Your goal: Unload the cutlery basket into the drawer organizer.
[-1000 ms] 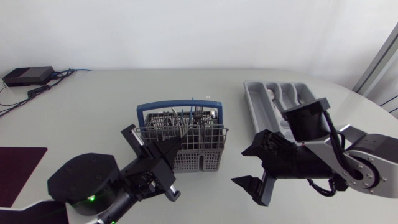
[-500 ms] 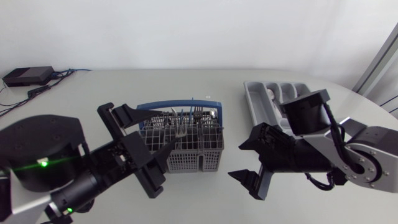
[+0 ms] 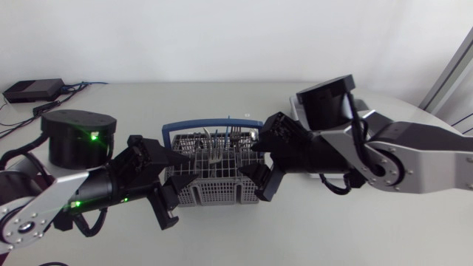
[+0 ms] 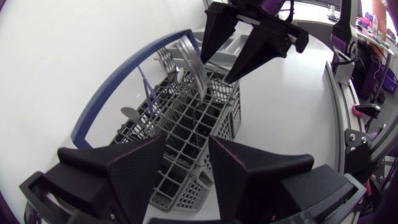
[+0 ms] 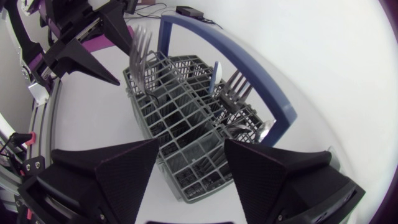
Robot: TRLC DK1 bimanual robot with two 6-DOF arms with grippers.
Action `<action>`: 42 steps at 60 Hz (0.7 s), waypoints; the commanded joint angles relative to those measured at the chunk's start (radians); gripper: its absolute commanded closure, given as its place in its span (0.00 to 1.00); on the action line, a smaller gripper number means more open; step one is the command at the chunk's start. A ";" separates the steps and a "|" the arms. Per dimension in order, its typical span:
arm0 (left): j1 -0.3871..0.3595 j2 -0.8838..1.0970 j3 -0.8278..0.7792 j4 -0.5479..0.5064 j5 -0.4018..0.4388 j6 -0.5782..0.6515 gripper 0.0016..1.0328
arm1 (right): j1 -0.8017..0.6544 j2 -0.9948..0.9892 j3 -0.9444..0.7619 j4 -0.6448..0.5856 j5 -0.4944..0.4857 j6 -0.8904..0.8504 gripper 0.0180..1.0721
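Observation:
The grey wire cutlery basket [image 3: 214, 176] with a blue handle [image 3: 211, 125] stands mid-table, holding forks [image 4: 191, 62], a spoon [image 5: 263, 128] and other cutlery. My left gripper [image 3: 164, 185] is open at the basket's left end, its fingers apart over the near corner [image 4: 186, 180]. At the basket's right end is my right gripper [image 3: 264, 159], also open, with the basket just ahead of its fingers [image 5: 189, 180]. Neither gripper holds anything. The grey drawer organizer [image 4: 238, 41] shows behind the right gripper [image 4: 249, 37]; in the head view my right arm covers nearly all of it.
A black box with cables [image 3: 33, 90] lies at the table's back left corner. My left arm's round joint [image 3: 77, 137] sits left of the basket. The table's edge curves round at the far right.
The left gripper was already at the basket and has moved to its left end; the right gripper has come in from the right. The left gripper has opened; the right gripper's fingers have drawn a little closer together.

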State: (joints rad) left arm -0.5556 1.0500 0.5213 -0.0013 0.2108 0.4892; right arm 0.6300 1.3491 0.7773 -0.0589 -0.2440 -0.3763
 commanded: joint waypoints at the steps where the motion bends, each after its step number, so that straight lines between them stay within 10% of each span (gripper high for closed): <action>1: 0.046 0.073 0.039 0.032 0.042 -0.024 0.42 | 0.008 0.079 0.025 0.018 0.017 0.027 0.30; 15: 0.151 0.188 0.092 0.037 0.170 -0.041 0.42 | 0.004 0.137 0.031 0.034 0.046 0.036 0.29; 42: 0.114 -0.041 0.054 -0.108 0.188 0.022 0.18 | 0.139 -0.130 -0.001 -0.059 -0.003 -0.035 0.05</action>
State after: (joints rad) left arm -0.4397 1.0229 0.5919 -0.1005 0.3889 0.4755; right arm 0.7311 1.1976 0.8051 -0.1120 -0.2386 -0.3649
